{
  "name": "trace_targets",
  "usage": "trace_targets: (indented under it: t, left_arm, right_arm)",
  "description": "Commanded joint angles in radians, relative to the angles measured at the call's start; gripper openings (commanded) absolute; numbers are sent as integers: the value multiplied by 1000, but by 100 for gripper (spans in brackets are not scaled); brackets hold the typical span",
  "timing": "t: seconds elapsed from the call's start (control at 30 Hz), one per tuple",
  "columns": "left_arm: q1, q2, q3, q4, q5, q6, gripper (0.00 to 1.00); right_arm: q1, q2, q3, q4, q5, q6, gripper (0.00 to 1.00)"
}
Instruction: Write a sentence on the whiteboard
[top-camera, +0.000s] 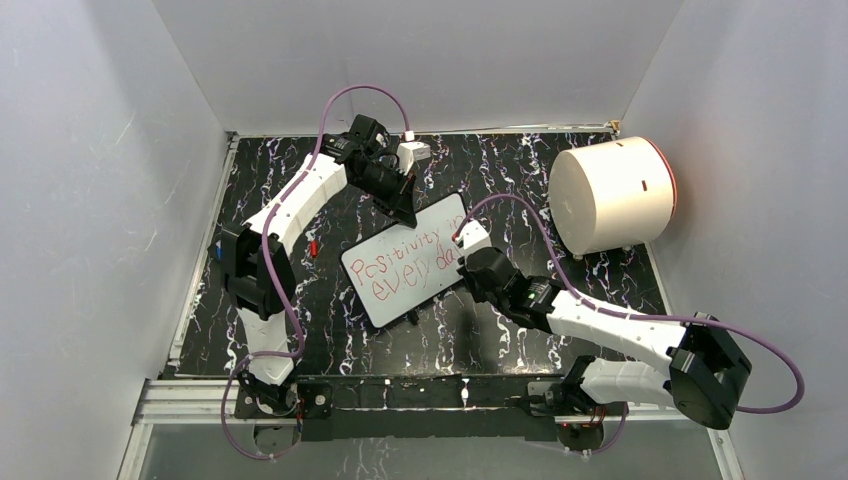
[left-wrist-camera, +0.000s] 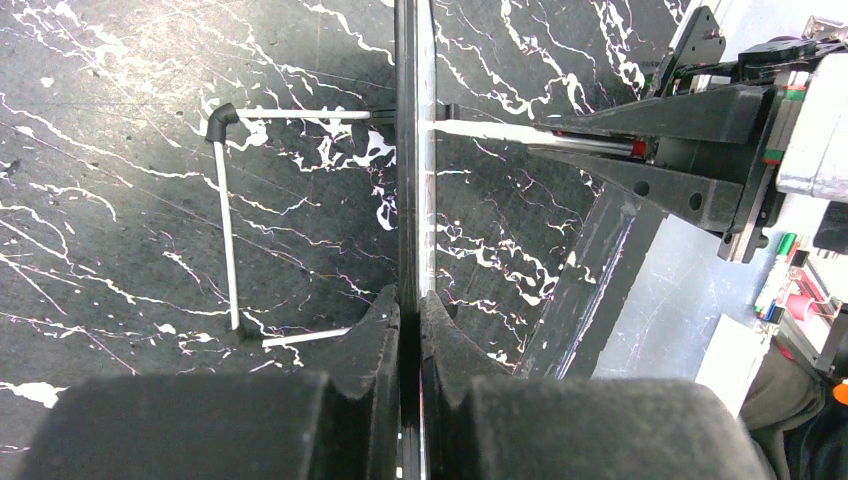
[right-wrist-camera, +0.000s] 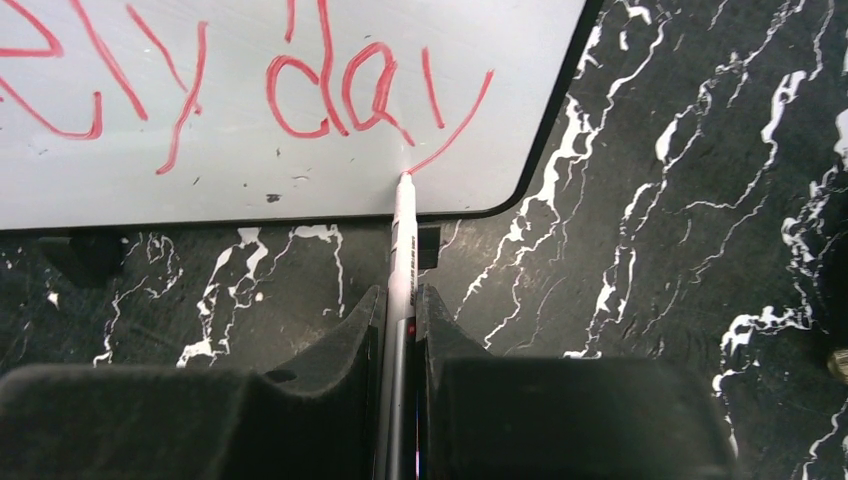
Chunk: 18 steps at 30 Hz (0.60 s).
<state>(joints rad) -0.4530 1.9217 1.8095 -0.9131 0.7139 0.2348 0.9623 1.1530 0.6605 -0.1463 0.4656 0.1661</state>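
Two arms met over the whiteboard (top-camera: 400, 268), which lay about in the middle of the black marbled table (top-camera: 330, 345), turned diagonally so that its right end pointed to the far side. The sentence (top-camera: 402, 262) stood on it in red handwriting, in two lines: the upper line read "Positivity in", and the lower one "every day", as far as I could read it from above.

The left gripper (top-camera: 404, 205) came down on the far long edge of the board. From its own camera the board showed edge-on as a thin dark line running between the two fingers, and the jaws were pressed together on this edge with no gap to see.

The right gripper (right-wrist-camera: 400, 300) stood at the near right corner of the board. Its jaws were closed tight around a white marker (right-wrist-camera: 403, 240), which pointed away from the fingers. The red tip touched the white surface just inside the black frame, exactly at the lower end of the long tail of the "y" in "day".

Well apart, near the far right corner of the table, a big white cylinder (top-camera: 610, 195) lay on its side. One small red object (top-camera: 313, 247) lay on the table left of the board; I could not tell what it was.
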Motion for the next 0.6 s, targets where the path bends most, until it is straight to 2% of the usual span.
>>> trace_targets:
  t: [0.0,0.33,0.57]
  left_arm:
    - [-30,37,-12,-53,-59,43,0]
    - [-30,41,-13,-50,-62,40,0]
    - [-30,40,-15,-50,-62,40,0]
  right_arm:
    - [0,10,4,39,-62,39,0]
    - [3,-5,-4,17,-66,60,0]
    - [-9,-119,-6,0,76,50,0]
